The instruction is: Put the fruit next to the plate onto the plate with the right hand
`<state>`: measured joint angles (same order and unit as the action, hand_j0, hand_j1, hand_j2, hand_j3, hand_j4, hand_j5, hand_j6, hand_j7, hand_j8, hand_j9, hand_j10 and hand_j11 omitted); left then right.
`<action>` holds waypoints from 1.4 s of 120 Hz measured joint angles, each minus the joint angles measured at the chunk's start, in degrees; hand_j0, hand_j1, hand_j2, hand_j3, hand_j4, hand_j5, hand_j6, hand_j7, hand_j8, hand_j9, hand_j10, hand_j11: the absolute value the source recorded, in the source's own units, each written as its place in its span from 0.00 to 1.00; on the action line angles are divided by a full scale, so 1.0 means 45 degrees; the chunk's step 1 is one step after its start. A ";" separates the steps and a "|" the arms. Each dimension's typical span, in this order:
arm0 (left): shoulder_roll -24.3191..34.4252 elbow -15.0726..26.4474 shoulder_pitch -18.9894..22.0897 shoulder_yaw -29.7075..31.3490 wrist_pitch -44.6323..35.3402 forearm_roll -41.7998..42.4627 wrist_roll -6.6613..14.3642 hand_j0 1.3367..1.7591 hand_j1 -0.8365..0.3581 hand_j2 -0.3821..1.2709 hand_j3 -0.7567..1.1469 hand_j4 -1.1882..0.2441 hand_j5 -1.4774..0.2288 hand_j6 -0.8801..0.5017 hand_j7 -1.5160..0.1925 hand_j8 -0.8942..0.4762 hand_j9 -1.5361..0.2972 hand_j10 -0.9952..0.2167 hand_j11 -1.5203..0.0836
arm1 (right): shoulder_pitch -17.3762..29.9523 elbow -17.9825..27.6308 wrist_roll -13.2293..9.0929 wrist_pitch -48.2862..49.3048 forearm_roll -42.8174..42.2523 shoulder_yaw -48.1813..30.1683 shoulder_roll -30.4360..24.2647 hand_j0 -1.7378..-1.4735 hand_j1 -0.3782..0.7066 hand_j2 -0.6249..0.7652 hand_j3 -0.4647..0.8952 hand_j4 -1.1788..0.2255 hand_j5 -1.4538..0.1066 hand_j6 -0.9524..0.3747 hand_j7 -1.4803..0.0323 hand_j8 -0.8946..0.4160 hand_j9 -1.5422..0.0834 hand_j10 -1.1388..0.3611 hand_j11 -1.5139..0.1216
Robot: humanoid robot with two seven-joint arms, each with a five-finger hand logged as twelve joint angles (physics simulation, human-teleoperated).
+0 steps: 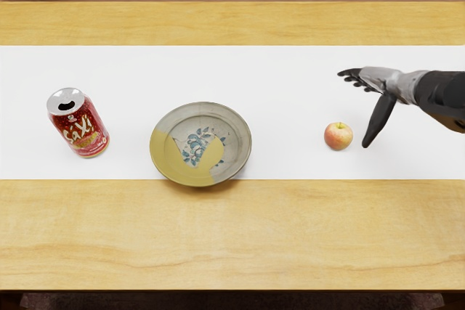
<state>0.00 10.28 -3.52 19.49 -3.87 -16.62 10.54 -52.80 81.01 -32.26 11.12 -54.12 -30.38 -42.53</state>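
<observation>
A small red-yellow apple lies on the white runner, right of the plate. The plate is grey and mustard with a blue pattern in its middle and holds nothing. My right hand comes in from the right edge and hovers just right of and above the apple, apart from it. Its fingers are spread, the thumb pointing down toward the table beside the apple. It holds nothing. The left arm does not show.
A red soda can stands tilted at the left of the white runner. The wooden table stretches in front, and its far strip runs along the back.
</observation>
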 joint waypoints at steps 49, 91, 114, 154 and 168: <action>0.0000 0.0000 0.0000 0.0001 0.0000 -0.0001 0.0000 0.76 0.75 0.26 0.40 0.66 0.68 0.46 0.70 0.48 0.67 0.62 0.75 | 0.1555 -0.0196 0.2263 -0.1680 -0.2796 0.0590 0.1023 0.30 0.13 0.44 0.34 0.77 0.85 0.64 0.90 0.61 0.88 0.70 0.85; 0.0000 -0.0001 0.0000 0.0001 0.0000 -0.0001 -0.0002 0.76 0.75 0.26 0.40 0.66 0.68 0.46 0.70 0.48 0.67 0.62 0.75 | 0.1676 -0.0440 0.2477 -0.3610 -0.3028 0.1721 0.1104 0.30 0.24 0.42 0.34 0.70 0.77 0.57 0.81 0.53 0.79 0.63 0.77; 0.0000 -0.0001 0.0000 0.0001 0.0000 -0.0001 0.0000 0.76 0.75 0.26 0.40 0.66 0.68 0.46 0.70 0.48 0.67 0.62 0.75 | 0.1674 -0.0358 0.2478 -0.3744 -0.3027 0.1874 0.1093 0.30 0.33 0.41 0.34 0.64 0.70 0.51 0.74 0.47 0.73 0.57 0.71; 0.0000 -0.0001 0.0000 0.0001 0.0000 -0.0001 -0.0002 0.76 0.75 0.26 0.40 0.66 0.68 0.46 0.70 0.48 0.67 0.62 0.75 | 0.1696 -0.0319 0.2462 -0.3757 -0.3015 0.1927 0.1142 0.30 0.43 0.40 0.34 0.58 0.63 0.44 0.66 0.40 0.65 0.51 0.63; 0.0000 -0.0001 0.0000 0.0000 0.0000 -0.0001 -0.0002 0.76 0.75 0.26 0.40 0.66 0.68 0.46 0.70 0.48 0.67 0.62 0.75 | 0.1697 -0.0312 0.2471 -0.3713 -0.2982 0.1927 0.1154 0.30 0.47 0.41 0.34 0.55 0.60 0.41 0.63 0.37 0.63 0.49 0.61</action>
<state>0.00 10.28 -3.52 19.49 -3.87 -16.62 10.53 -45.16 79.61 -21.14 -5.59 -67.54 -21.70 -37.34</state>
